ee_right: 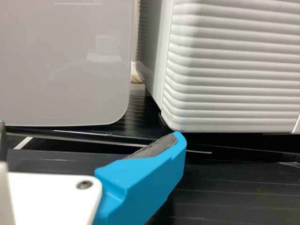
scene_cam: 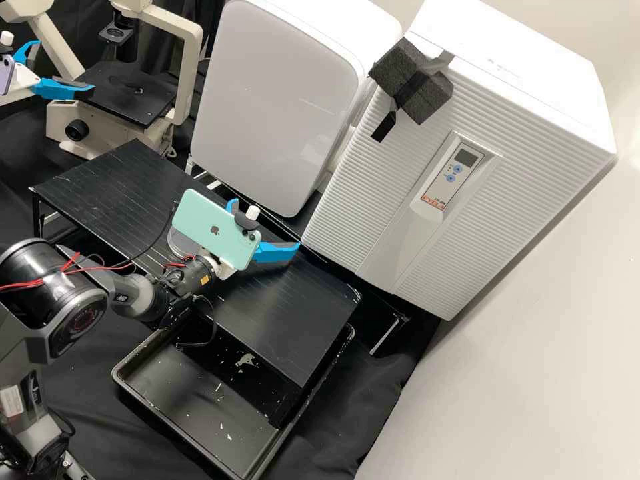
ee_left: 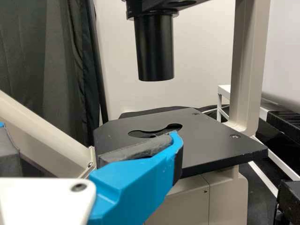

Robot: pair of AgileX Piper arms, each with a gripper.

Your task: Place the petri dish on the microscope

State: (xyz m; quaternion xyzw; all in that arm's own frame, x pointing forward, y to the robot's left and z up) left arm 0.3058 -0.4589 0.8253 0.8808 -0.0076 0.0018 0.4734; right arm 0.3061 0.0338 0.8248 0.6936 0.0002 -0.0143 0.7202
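One round dish, apparently the petri dish [scene_cam: 175, 245], is seen left of centre on one raised black shelf [scene_cam: 100, 180], partly covered by one phone [scene_cam: 210, 230]. Beside it, the right gripper [scene_cam: 266, 225] is seen with empty jaws wide apart; at upper left, the left gripper [scene_cam: 65, 67], jaws also parted and empty, is seen near one microscope [scene_cam: 107, 125].

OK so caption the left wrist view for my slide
Open left claw at the microscope's black stage, with a black cylindrical tube hanging above and a curved cutout in the plate.
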